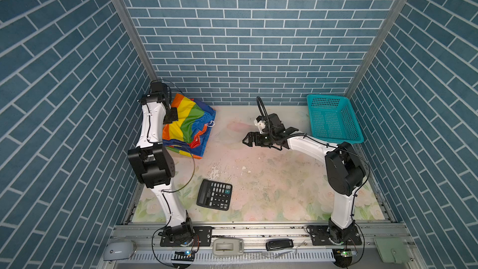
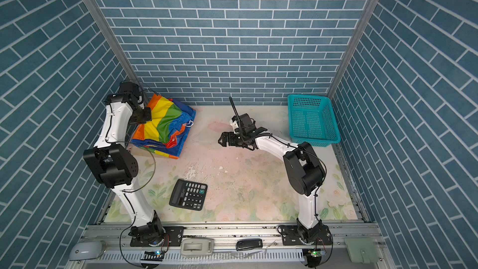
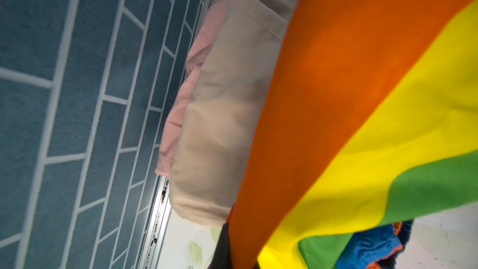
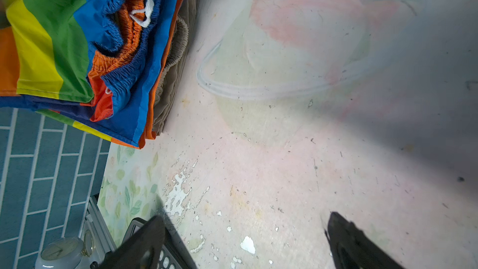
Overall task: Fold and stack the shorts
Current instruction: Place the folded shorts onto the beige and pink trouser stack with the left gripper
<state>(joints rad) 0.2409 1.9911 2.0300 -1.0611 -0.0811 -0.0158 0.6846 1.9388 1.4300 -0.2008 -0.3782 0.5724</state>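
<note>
**benchwatcher:** Standing at the front of the rig. Closest to me is a calculator on the table, nowhere near the action. Past it, the right gripper hangs over the middle with its jaws spread wide and nothing in them. Back in the far left corner the left gripper is clamped tight, and it looks like it's pinching an edge of the rainbow shorts, because that side is pulled up off the pile. How would you finish this fold?

**foldnerd:** Where are the other two pairs?

**benchwatcher:** They're under the rainbow pair. The left wrist view shows the beige shorts folded, with the pink shorts tucked right against them. I can't say for sure which one is lowest. The basket at the far right has nothing in it that I can see.

**foldnerd:** So it's probably the last pair, already sitting on the stack. I'd carry the pinched edge low across towards the bunched waistband side and only let go once it's lying square on top. That fabric looks slippery, so a high or fast swing could drag the whole pile or make the fold slide off. The free right gripper could press down on the waistband side while the left does the fold. Watch the drawstring, it might snag.
</note>
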